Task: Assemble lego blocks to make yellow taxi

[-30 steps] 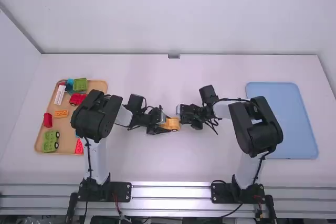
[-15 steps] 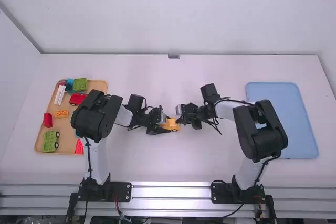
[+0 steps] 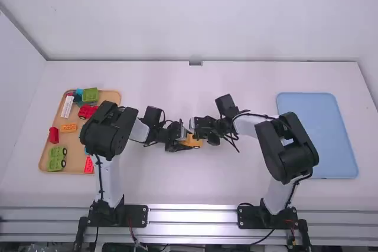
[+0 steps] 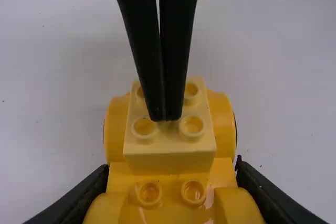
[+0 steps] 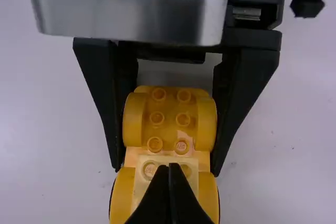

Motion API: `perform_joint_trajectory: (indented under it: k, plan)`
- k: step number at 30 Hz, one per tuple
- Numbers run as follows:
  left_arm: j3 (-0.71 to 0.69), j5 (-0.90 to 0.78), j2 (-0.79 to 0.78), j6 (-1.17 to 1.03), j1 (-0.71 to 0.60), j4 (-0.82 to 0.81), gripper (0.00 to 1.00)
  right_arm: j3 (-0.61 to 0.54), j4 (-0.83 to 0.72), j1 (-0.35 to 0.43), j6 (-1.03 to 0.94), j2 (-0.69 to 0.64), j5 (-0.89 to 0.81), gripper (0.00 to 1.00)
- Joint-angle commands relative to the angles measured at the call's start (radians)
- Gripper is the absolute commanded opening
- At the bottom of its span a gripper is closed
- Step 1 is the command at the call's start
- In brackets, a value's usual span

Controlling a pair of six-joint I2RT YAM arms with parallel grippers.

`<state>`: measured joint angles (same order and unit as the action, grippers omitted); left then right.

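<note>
White surface (image 3: 177,184), pale far wall (image 3: 189,22) — tan tray (image 3: 75,161) left, blue tray (image 3: 316,134) right; between, left fingers (image 3: 183,147) clamp a yellow car (image 5: 168,116), right fingers (image 3: 198,135) together above it.

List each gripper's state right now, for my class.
Left gripper: closed on the yellow car body.
Right gripper: closed, holding nothing, its tips at the pale yellow block.

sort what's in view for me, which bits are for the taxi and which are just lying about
For the taxi:
yellow car, between the left gripper's jaws
pale block on it
right gripper, jaws shut, at the block's top

Lying about, probably:
wooden tray with green, red, white and orange blocks
blue tray, maybe for later
</note>
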<state>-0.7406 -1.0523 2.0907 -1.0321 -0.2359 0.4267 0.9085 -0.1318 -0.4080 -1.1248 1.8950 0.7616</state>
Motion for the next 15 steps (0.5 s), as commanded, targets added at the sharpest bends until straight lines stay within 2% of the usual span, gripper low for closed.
perform_joint_trajectory:
  k: [1, 5, 9, 12, 13, 14, 15]
  plan:
    - [0.012, 0.048, 0.023, 0.022, -0.006, -0.023, 0.32, -0.028, -0.032, 0.018, 0.01, 0.039, -0.132, 0.0]
    - [0.012, 0.048, 0.023, 0.022, -0.006, -0.023, 0.32, -0.028, -0.003, 0.03, 0.0, 0.081, -0.124, 0.0]
    - [0.012, 0.048, 0.023, 0.022, -0.006, -0.024, 0.32, -0.001, 0.019, 0.036, -0.001, 0.073, -0.007, 0.01]
    - [0.012, 0.048, 0.023, 0.022, -0.006, -0.027, 0.32, 0.039, -0.017, 0.075, 0.001, 0.006, 0.155, 0.15]
    - [0.012, 0.048, 0.023, 0.022, -0.006, -0.027, 0.33, 0.048, -0.032, 0.091, 0.001, -0.026, 0.222, 0.29]
    - [0.012, 0.048, 0.023, 0.022, -0.007, -0.027, 0.33, 0.05, -0.034, 0.095, -0.003, -0.035, 0.239, 0.31]
    - [0.012, 0.048, 0.023, 0.022, -0.007, -0.026, 0.34, 0.05, -0.035, 0.106, -0.005, -0.059, 0.272, 0.44]
